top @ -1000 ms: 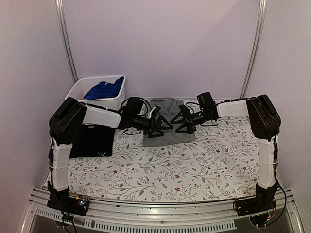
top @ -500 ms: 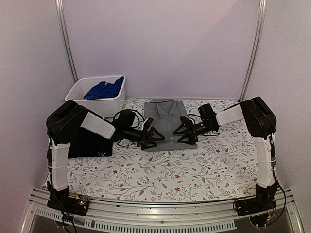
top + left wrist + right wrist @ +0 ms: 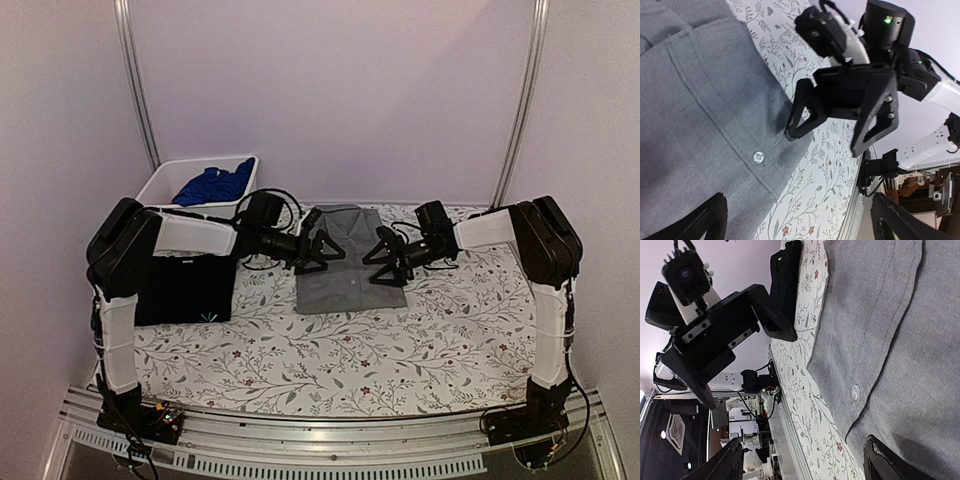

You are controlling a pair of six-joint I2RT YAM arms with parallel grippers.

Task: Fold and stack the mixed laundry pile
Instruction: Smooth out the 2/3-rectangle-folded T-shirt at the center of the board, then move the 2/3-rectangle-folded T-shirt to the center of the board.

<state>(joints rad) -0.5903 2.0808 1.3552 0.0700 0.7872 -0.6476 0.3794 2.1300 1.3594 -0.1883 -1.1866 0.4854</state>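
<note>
the grey shirt (image 3: 345,270) is lying flat and button-side up on the tabletop (image 3: 400,350), right between the two pincers. the left pincer (image 3: 322,250) is hovering over the shirt's left edge with its jaws spread as wide as they go and nothing in them. the right pincer (image 3: 386,264) is facing it from the other edge, also wide and holding nothing. the black t-shirt (image 3: 185,290) is sitting folded out past the left pincer's outer side. the blue garment (image 3: 212,185) is heaped in the white bin (image 3: 160,185) beyond that pincer.

it looks to me like they are getting ready for the next fold of the grey shirt. to do it well, each pincer should be dropping onto its own side edge level with the other. each should be pinching every layer at that edge, not just the top flap near the button (image 3: 758,157). then both should be lifting and carrying together, so the cloth is not skewing or dragging across the tabletop.

compared with half a second back, both pincers are sitting further up the shirt, away from its near hem. the shirt itself is lying in much the same spot. a second back it was looking shorter and bunched under the pincers.
</note>
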